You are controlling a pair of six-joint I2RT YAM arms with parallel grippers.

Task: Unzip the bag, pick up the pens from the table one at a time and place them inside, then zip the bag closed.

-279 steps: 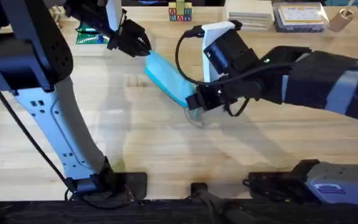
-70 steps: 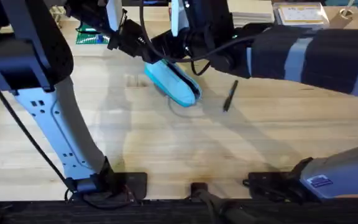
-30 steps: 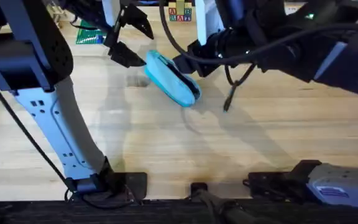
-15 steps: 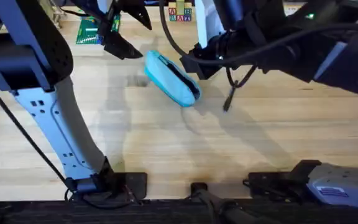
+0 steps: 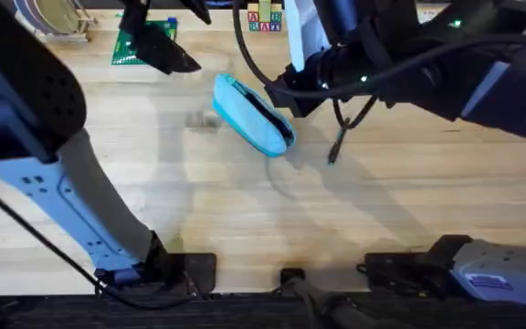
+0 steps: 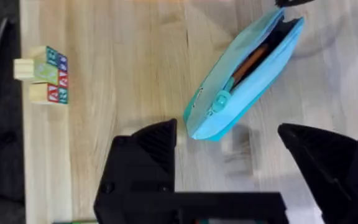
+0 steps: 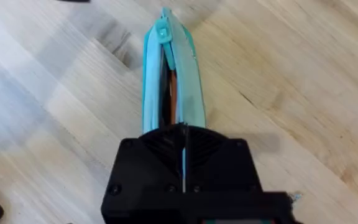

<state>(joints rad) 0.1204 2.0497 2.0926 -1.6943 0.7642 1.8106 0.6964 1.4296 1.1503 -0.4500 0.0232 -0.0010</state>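
The bag (image 5: pixel 252 115), a soft, light pouch on the table (image 5: pixel 245 210), is laid with its long axis running from far left to near right. The right tool (image 7: pixel 183 163) is shut above the bag; the left tool (image 6: pixel 229 158) is spread wide, empty. One black pen (image 5: pixel 338 142) is left just right of the bag.

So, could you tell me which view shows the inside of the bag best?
The left wrist view: the bag lies unzipped with an orange-red pen visible inside. The right wrist view looks along the opening end-on, showing a narrow slit. The overhead view shows a dark slit.
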